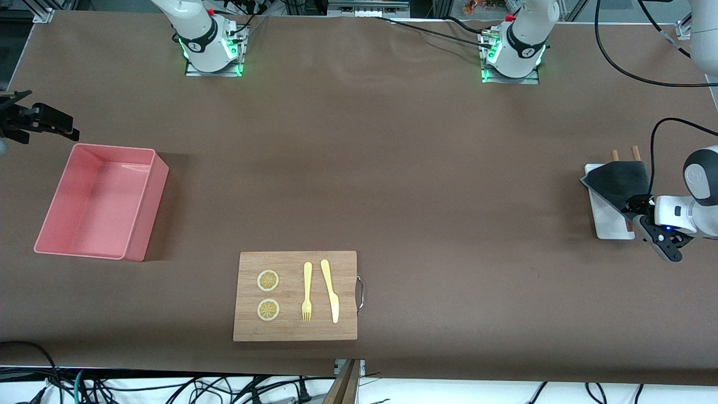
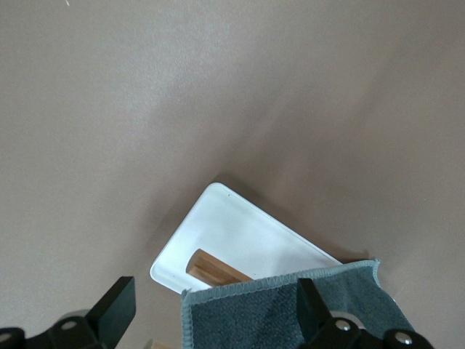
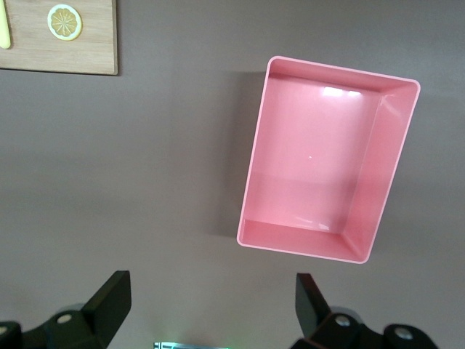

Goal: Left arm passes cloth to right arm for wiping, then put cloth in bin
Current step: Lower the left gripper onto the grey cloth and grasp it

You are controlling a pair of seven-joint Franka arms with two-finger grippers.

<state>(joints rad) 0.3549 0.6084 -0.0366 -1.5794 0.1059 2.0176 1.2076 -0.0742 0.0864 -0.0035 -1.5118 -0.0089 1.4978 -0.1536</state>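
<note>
Step in hand, as judged: first pickup of the cloth (image 1: 617, 179). It lies dark face up, draped over the white tray (image 1: 608, 224) at the left arm's end of the table.

The left gripper (image 2: 211, 313) stands over the cloth's edge, fingers spread, nothing held. Advise lowering squarely so one finger passes under the overhanging hem.

The cloth is roughly square, with no clear long axis; one corner points toward the bin (image 1: 42, 235).

The right gripper (image 1: 53, 126) waits open near the bin.
</note>
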